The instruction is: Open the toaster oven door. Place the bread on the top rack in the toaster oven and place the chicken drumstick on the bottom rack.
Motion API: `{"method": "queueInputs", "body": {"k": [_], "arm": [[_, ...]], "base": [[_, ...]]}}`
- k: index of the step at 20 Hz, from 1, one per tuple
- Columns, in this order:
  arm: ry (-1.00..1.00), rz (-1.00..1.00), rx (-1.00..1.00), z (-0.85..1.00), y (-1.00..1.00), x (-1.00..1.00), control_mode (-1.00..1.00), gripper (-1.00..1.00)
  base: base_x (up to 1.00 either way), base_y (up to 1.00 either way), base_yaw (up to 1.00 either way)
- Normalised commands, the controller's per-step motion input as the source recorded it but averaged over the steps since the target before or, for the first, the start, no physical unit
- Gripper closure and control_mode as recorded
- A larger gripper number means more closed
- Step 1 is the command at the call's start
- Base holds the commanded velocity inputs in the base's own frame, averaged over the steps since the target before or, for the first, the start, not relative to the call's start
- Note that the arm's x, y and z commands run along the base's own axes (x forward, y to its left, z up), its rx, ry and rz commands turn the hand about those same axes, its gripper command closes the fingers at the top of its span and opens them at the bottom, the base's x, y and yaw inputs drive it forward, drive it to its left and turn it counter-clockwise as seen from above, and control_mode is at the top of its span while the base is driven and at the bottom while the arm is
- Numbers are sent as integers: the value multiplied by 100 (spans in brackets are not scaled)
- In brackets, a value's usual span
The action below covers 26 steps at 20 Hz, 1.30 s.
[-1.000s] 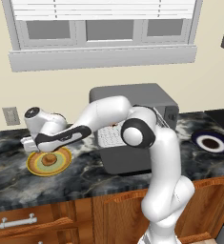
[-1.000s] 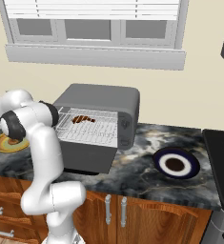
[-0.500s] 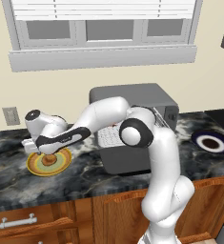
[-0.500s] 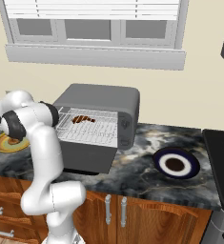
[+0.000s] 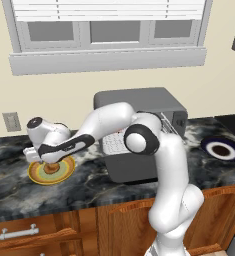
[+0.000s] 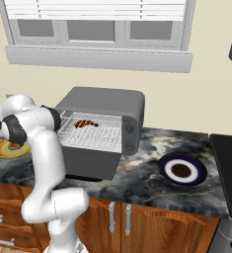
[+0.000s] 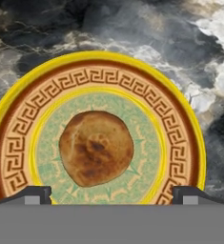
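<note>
Spread wide, our end effector (image 7: 111, 195) hangs over the bread (image 7: 96, 154), gripping nothing; its dark tips stand at either side of the hand view's bottom. We judge the task partly done: the toaster oven door (image 6: 90, 163) is folded down, and the chicken drumstick (image 6: 87, 123), a dark lumpy piece, lies on a silver wire rack inside the toaster oven (image 6: 101, 107). Which rack, we cannot tell. The bread, round and mottled tan-brown, sits mid-plate at the left of both base views. The plate (image 7: 178, 138) is glossy, yellow-rimmed, key-patterned, on a dark marbled surface (image 5: 89, 182).
</note>
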Motion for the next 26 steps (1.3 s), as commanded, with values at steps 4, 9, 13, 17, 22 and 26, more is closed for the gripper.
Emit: {"method": "queueInputs", "body": {"k": [4, 9, 13, 17, 22, 26], "arm": [[0, 0, 0, -10, 0, 1, -100, -100], [0, 0, 0, -12, 0, 1, -100, -100], [0, 0, 0, -12, 0, 0, -100, -100], [0, 0, 0, -11, 0, 1, -100, -100], [0, 0, 0, -9, 0, 3, -100, -100], [0, 0, 0, -8, 0, 5, -100, -100]], "base": [[0, 0, 0], [0, 0, 0], [0, 0, 0], [0, 0, 0], [0, 0, 0], [0, 0, 0]]}}
